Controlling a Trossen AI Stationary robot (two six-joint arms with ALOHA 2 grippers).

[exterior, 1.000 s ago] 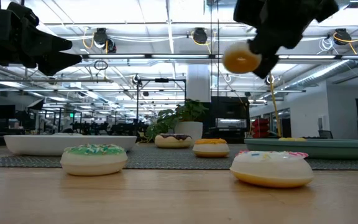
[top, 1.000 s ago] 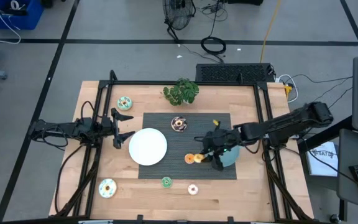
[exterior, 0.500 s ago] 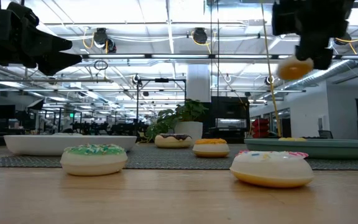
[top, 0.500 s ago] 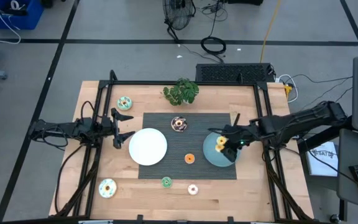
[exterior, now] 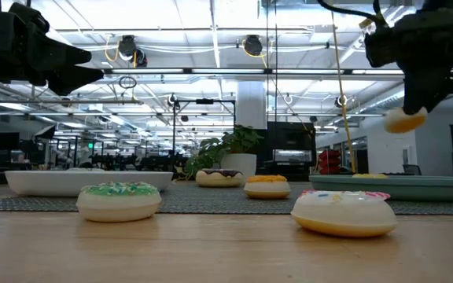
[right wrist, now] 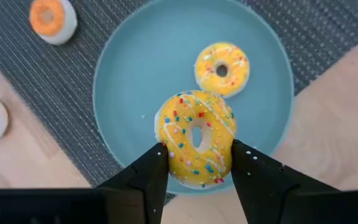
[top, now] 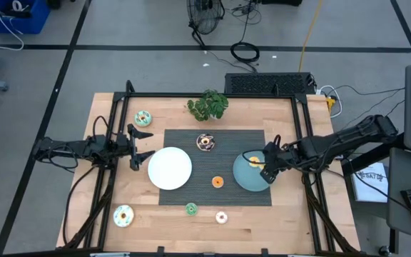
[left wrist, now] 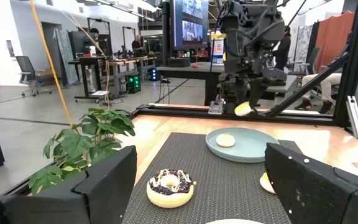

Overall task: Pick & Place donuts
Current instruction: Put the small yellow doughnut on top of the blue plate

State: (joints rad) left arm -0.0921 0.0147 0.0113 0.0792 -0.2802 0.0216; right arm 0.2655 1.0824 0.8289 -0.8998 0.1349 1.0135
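Observation:
My right gripper [top: 267, 170] hovers over the right part of the teal plate [top: 242, 180], shut on a yellow sprinkled donut [right wrist: 196, 138]. A second yellow donut [right wrist: 222, 68] lies flat on that plate. On the dark mat sit the chocolate donut [top: 205, 141] and the orange one [top: 217, 182]. The green [top: 191, 208], pink [top: 221, 217], mint [top: 143, 118] and pale yellow [top: 123, 215] donuts rest on the wood. My left gripper [top: 140, 146] waits open, left of the white plate [top: 170, 168]. My right gripper pinches the yellow donut between its two fingers [right wrist: 151, 171], which sit on opposite sides of its outer rim [right wrist: 166, 149]. The fingers come from above, pointing down. The donut is lifted clear above the teal plate [exterior: 399, 185] and hangs tilted below the gripper [exterior: 406, 119].
A leafy plant [top: 207, 105] stands at the mat's far edge. The white plate covers the mat's left part. Black frame rails run along the table's left and right sides. There is bare wood along the near edge between the loose donuts.
My right gripper carried the yellow donut from above the orange donut toward the table's right edge, until it was over the teal plate. It came lower on the way and stayed shut on the donut. The left arm kept still.

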